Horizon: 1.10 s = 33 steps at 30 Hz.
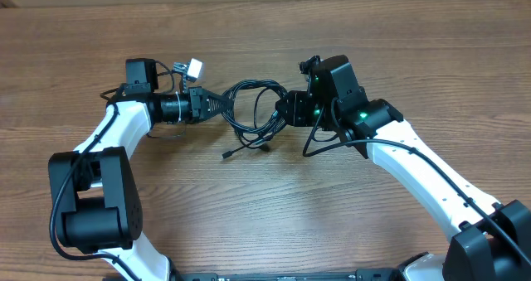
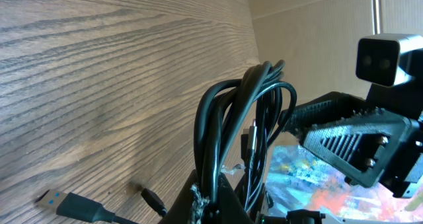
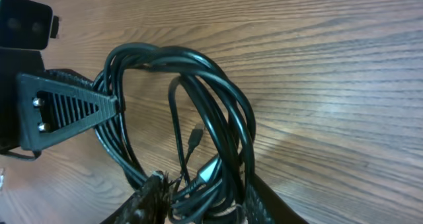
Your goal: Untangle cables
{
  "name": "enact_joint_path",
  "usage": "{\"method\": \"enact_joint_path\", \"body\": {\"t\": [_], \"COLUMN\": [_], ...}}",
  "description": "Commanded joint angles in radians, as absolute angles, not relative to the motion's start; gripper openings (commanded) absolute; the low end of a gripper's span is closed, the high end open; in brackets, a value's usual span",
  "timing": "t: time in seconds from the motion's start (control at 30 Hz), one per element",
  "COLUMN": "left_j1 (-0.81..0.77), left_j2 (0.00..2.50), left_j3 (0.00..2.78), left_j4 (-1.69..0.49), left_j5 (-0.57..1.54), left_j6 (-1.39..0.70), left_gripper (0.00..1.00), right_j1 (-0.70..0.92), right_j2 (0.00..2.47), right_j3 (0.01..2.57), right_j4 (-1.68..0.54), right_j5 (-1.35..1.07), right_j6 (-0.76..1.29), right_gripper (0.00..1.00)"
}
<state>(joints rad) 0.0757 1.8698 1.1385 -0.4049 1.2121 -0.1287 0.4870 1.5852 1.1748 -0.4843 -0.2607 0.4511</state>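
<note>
We find the cables gathered in one loose coil over the middle of the table, held by the left pincer, with the right still closing around it; two plug ends dangle in the air beside it. The left gripper reaches in level from the left, closed on the coil's left side; the right gripper faces it from the right, closing on the opposite side; both elbows bend back toward the near edge.
</note>
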Motion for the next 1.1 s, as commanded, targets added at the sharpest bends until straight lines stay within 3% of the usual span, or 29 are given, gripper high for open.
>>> {"method": "enact_joint_path", "body": {"t": [0.0, 0.37, 0.53, 0.67, 0.73, 1.03, 1.07], "left_j1": [0.072, 0.07, 0.07, 0.07, 0.07, 0.07, 0.07], "left_j2": [1.86, 1.86, 1.86, 1.86, 1.86, 1.86, 1.86], "left_j3": [1.147, 1.147, 1.147, 1.147, 1.147, 1.147, 1.147], "left_j4": [-0.403, -0.396, -0.395, -0.395, -0.395, -0.395, -0.395], "left_j5": [1.258, 1.283, 1.276, 1.271, 1.263, 1.24, 1.248], "left_j6": [-0.134, -0.134, -0.125, -0.104, -0.104, -0.105, -0.105], "left_gripper": [0.04, 0.04, 0.04, 0.04, 0.04, 0.04, 0.04], "right_j1": [0.494, 0.494, 0.493, 0.479, 0.466, 0.404, 0.404], "right_j2": [1.586, 1.586, 1.586, 1.585, 1.585, 1.585, 1.585], "right_j3": [1.17, 1.142, 1.138, 1.138, 1.138, 1.138, 1.138], "right_j4": [-0.48, -0.487, -0.487, -0.511, -0.533, -0.622, -0.622], "right_j5": [-0.221, -0.176, -0.146, -0.138, -0.133, -0.141, -0.176], "right_j6": [0.453, 0.453, 0.452, 0.45, 0.444, 0.438, 0.437], "right_gripper": [0.31, 0.29, 0.16, 0.14, 0.04, 0.04, 0.12]}}
